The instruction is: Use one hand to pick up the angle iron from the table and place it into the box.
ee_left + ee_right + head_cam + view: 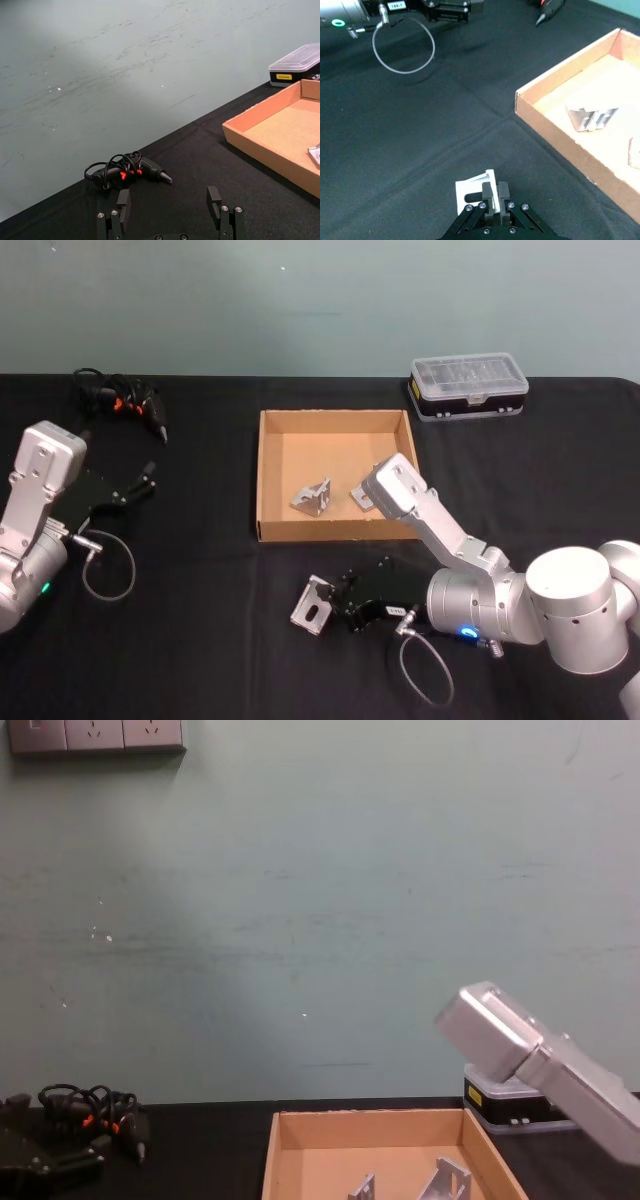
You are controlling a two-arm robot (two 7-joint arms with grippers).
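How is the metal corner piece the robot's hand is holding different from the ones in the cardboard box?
The angle iron on the table lies on the black table, in front of the box; the two angle irons in the box sit on its cardboard floor. The right hand is shut on the table one; nothing touches the boxed ones. All are the same kind of silvery slotted bracket.

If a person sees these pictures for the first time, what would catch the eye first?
Probably the right gripper, shut on a silver metal angle iron on the black table, just in front of the shallow tan cardboard box. Next, the two similar angle irons already lying inside that box. The left gripper rests open at the table's left side.
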